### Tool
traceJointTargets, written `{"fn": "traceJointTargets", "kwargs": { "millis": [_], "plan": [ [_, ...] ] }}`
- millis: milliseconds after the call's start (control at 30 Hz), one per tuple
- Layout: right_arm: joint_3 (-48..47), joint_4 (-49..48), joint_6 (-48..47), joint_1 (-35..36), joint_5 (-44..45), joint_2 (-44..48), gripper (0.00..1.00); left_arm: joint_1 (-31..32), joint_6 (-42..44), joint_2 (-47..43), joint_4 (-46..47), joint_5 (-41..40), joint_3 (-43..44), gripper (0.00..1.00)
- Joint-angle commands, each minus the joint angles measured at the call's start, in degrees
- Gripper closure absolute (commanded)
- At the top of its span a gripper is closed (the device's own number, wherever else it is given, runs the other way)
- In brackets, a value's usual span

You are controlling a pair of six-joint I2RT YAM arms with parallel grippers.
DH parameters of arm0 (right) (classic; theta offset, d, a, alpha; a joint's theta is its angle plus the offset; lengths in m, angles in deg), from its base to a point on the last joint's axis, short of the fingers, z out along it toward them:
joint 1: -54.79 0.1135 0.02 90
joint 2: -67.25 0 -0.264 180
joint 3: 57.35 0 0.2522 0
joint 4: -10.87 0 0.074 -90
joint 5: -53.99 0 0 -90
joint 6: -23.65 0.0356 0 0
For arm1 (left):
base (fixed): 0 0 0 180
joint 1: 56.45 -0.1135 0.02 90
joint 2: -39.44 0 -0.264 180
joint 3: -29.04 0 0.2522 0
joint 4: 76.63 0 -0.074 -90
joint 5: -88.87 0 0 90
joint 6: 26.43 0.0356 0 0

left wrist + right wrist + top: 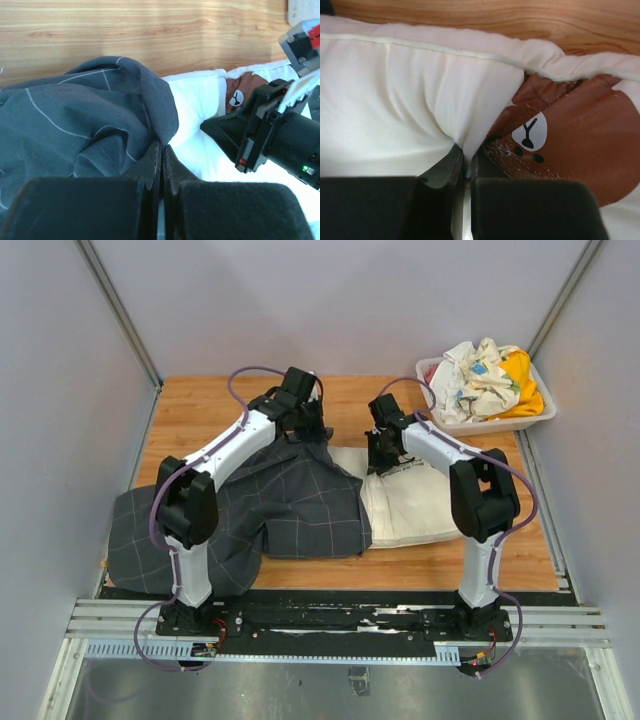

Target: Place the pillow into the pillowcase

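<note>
The dark charcoal checked pillowcase (290, 505) lies spread over the left and middle of the table, covering the left part of the cream-white pillow (415, 505). My left gripper (300, 428) is shut on the pillowcase's far edge (150, 120), which is bunched at its fingertips. My right gripper (383, 455) is shut on a pinched fold of the pillow (465, 125) beside the brown bear print (570, 140). In the left wrist view the pillow (200, 110) and the right gripper (260, 130) show to the right.
A white bin (490, 422) with white, yellow and patterned cloths stands at the back right. The wooden table (200, 410) is walled by grey panels. The pillowcase's left part hangs over the table's left front edge.
</note>
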Motion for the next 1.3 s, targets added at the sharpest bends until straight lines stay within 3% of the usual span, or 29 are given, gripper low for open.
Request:
{"fn": "traceJointTargets", "kwargs": {
  "millis": [0,167,367,533,700,867,900,1000,1167,1267],
  "plan": [
    [8.91,-4.46,1.87,-0.14,-3.06,-0.61,0.99,-0.34,0.16,1.41,0.97,2.08,2.55,1.0],
    [14.47,-9.22,4.37,-0.42,-7.1,15.54,0.99,-0.34,0.27,2.43,-0.77,5.51,6.87,1.0],
    [11.77,-10.95,6.64,-0.43,-7.29,28.16,0.99,-0.34,-0.92,4.64,-2.64,11.02,13.76,1.0],
    [10.05,-14.03,8.6,-0.43,-8.99,31.96,0.99,-0.34,-2.92,6.01,-2.71,15.33,17.5,1.0],
    [8.07,-16.16,10.12,-0.24,-10.66,29.18,0.99,-0.25,-6.85,7.16,0.98,21.81,19.0,1.0],
    [8.03,-13.39,8.3,-1.03,-5.54,27.63,0.97,-0.27,-5.08,7.48,-1.47,19.71,19.7,1.0],
    [8.27,-12.97,7.48,-1.51,-4.82,27.29,0.92,-0.23,-4.74,7.1,-1.33,19.44,18.51,1.0],
    [8.5,-12.27,4.7,-2.96,-2.04,25.36,0.5,-0.26,-5.01,5.77,0.82,19.33,13.81,1.0],
    [4.2,-7.89,-1.16,-4.64,2.42,19.03,0.26,-0.23,-3.93,4.94,1.11,18.58,10.85,1.0],
    [-0.08,-3.44,-4.03,-5.17,3.09,14.51,0.19,-0.34,-2.97,4.3,0.84,17.29,9.76,1.0]
  ]
}}
